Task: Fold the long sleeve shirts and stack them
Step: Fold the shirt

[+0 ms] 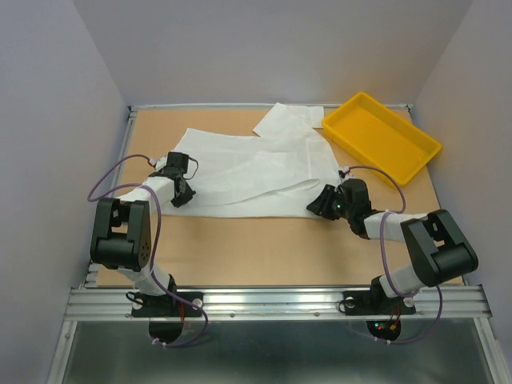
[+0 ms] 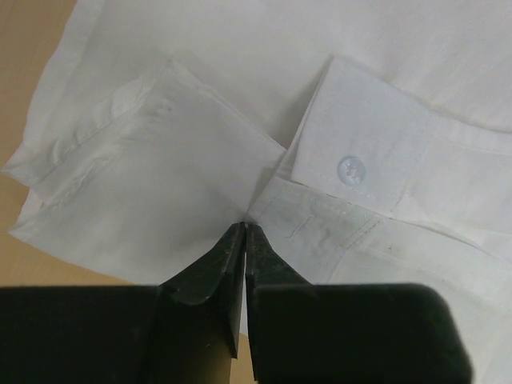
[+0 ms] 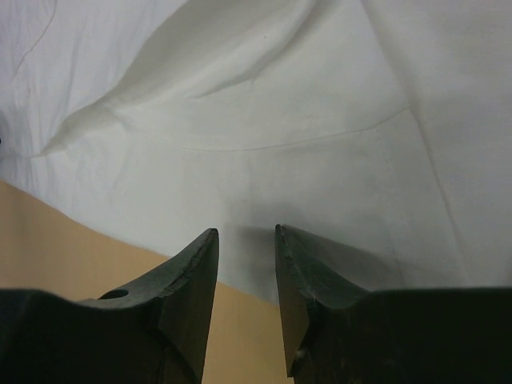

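One long sleeve shirt (image 1: 256, 168) lies spread out, with an arm at each end of its near edge.

You have the tan surface (image 1: 240, 248) carrying the shirt across its middle and far half. The shirt is wider than the yellow tray (image 1: 382, 136) at the far right corner, and one white flap lies just beside that tray. The fabric looks thin, limp and light — expect it to slide and wrinkle rather than hold a crease, so take it by the firmer seams: hem, cuff, collar. Your left gripper (image 2: 244, 230) has its jaws pressed together at the shirt's left end, seemingly pinching a sliver of white cloth, near a cuff (image 2: 376, 136) with one small button (image 2: 350, 170). Your right gripper (image 3: 246, 236) hovers at the near hem, jaws apart, holding nothing. Only the tray looks likely to get in the way — a fold swung far right could catch it.
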Tool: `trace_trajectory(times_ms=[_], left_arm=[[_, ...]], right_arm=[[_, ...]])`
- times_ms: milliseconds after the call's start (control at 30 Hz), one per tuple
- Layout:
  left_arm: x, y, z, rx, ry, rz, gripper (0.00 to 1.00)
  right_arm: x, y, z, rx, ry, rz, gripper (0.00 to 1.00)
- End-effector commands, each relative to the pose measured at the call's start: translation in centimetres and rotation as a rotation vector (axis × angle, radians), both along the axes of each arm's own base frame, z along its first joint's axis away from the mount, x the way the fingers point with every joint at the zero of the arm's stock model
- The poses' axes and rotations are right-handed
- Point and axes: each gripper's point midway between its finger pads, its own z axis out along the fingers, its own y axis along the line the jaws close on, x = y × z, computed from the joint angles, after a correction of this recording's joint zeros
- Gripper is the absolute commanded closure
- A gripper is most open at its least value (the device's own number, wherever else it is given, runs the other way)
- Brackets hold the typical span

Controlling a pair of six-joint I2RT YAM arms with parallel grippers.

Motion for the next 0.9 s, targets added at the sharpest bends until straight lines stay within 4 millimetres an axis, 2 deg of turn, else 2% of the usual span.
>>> trace_trajectory(times_ms=[0, 67, 133, 400, 500, 867], left_arm=[[0.3, 0.2, 0.5, 0.025, 0.011, -0.011, 0.88], [0.5, 0.3, 0.9, 0.034, 0.002, -0.012, 0.97], [0.5, 0.6, 1.1, 0.049, 0.005, -0.015, 1.00], [1.6, 3.2, 3.9, 0.207, -0.010, -0.011, 1.00], [2.0, 3.5, 4.5, 0.233, -0.015, -0.010, 1.00], [1.0, 5.0, 3.6, 0.321, 0.076, -0.010, 1.00]], right_arm=[[-0.5, -0.7, -1.1, -0.027, 0.010, -0.027, 0.60], [-0.7, -0.8, -1.2, -0.025, 0.019, -0.031, 0.60], [-1.0, -0.8, -1.5, -0.026, 0.032, -0.032, 0.60], [-2.1, -1.3, -3.4, -0.049, 0.106, -0.043, 0.60], [-2.4, -1.2, -3.8, -0.049, 0.127, -0.038, 0.60], [-2.2, -1.2, -3.7, -0.054, 0.120, -0.037, 0.60]])
